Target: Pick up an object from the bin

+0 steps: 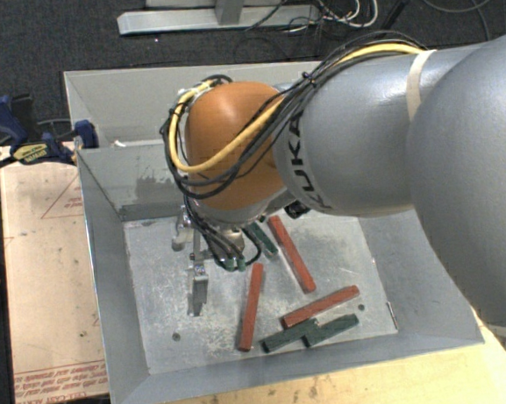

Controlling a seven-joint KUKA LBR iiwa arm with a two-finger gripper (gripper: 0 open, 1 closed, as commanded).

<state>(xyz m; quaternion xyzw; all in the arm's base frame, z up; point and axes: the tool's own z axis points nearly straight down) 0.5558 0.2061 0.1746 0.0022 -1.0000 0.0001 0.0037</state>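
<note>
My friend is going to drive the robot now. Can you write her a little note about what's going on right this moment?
Gripper: low in the left-middle of the bin, down by the floor. Nothing can be seen in its grip.
Things: nearest red stick lies just to its right. A partly hidden green stick and a second red stick lie further right. A third red stick and the dark green sticks lie by the front wall.
Done: nothing lifted yet, as far as shows.
Left: grip one stick and lift it out.
</note>
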